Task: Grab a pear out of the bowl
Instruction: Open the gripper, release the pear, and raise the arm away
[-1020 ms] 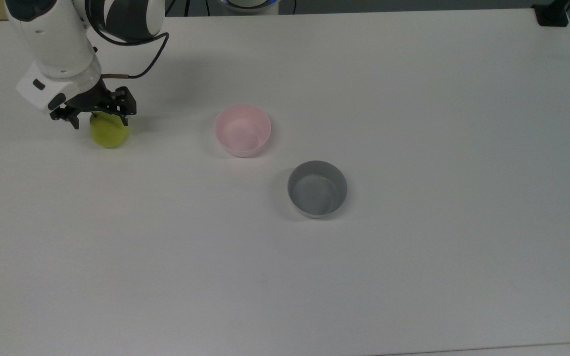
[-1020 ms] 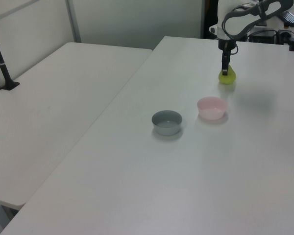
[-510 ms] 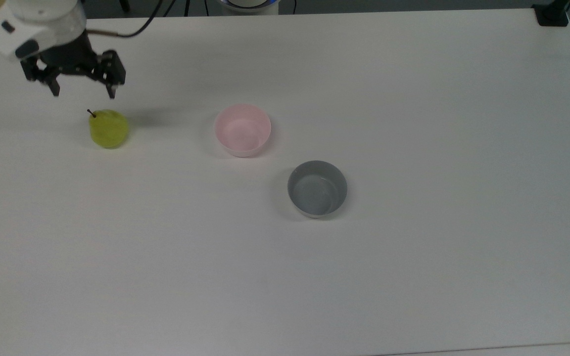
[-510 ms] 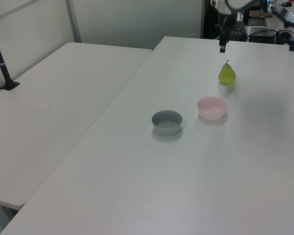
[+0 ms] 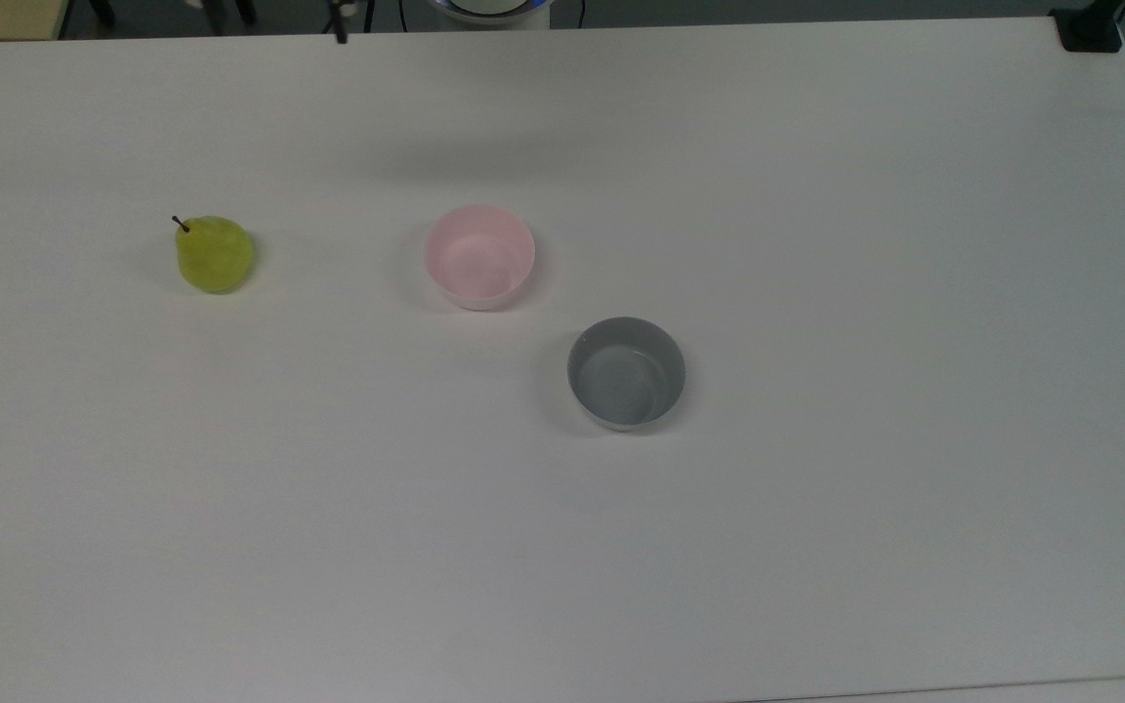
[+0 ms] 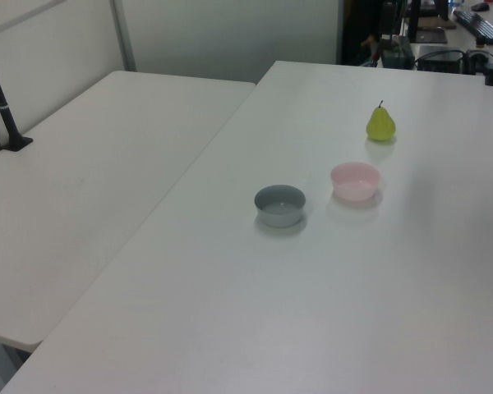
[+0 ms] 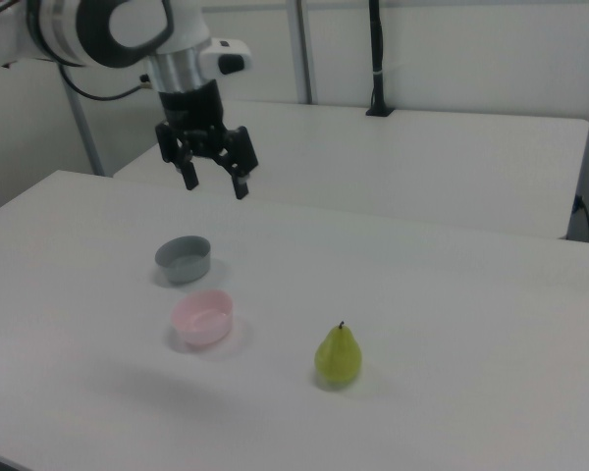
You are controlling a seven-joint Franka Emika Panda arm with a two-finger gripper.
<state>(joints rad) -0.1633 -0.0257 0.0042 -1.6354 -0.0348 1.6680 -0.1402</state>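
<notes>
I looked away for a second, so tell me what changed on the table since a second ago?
The gripper let go of the pear and rose away from it; it now hangs open, high above the table. The pear stayed upright on the table where it was set. The pink bowl and the grey bowl did not move, both empty.

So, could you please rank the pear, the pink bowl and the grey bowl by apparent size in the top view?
1. Grey bowl and pink bowl: they look about alike, so I won't rank them.
2. Pear: clearly smallest.
</notes>
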